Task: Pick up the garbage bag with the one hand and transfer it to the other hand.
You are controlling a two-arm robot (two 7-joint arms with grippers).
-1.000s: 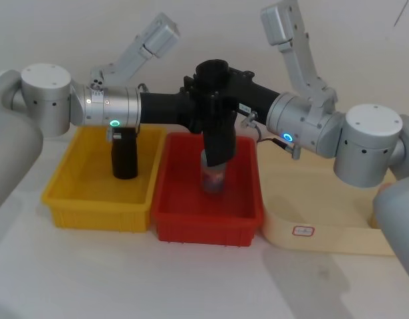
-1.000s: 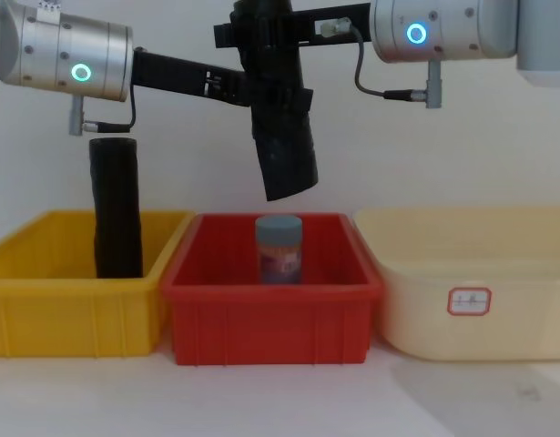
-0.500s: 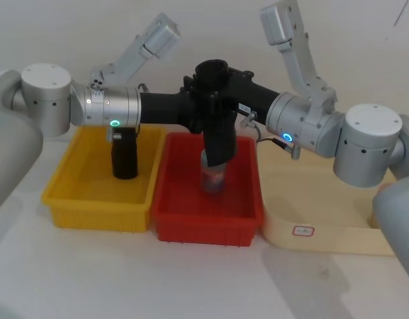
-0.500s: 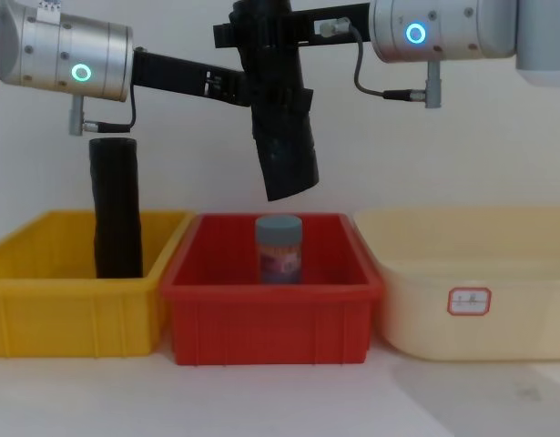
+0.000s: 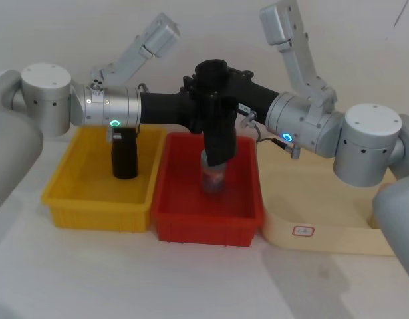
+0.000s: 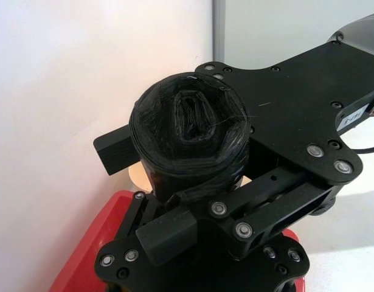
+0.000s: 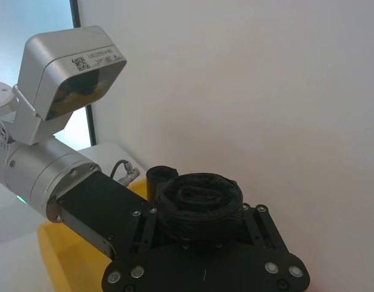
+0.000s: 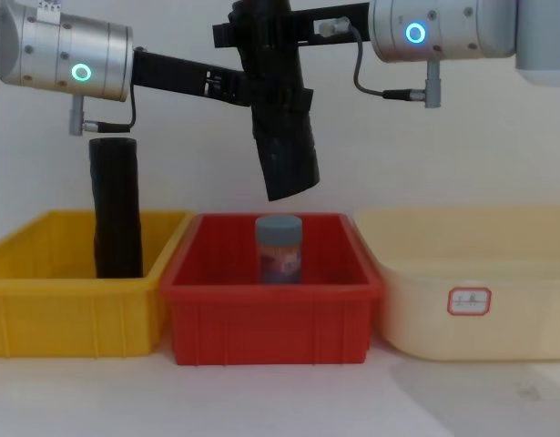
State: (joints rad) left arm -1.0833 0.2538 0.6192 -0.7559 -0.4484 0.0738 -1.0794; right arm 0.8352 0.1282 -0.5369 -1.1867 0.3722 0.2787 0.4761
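Above red bin (image 8: 270, 309), both claws gripping bag (image 8: 284, 150)

Black crinkly garbage bag (image 8: 281, 137), upright, aloft

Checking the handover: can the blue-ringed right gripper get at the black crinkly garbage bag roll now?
Probably yes: the right gripper already sits at the roll's upper end above the red bin, beside the left gripper.

1. The garbage bag (image 8: 284, 137) is seen as crinkly black.
2. The bins are coloured yellow (image 8: 43, 314), red (image 8: 270, 319) and cream (image 8: 498, 300).
3. The cylinder (image 8: 116, 209) is black.
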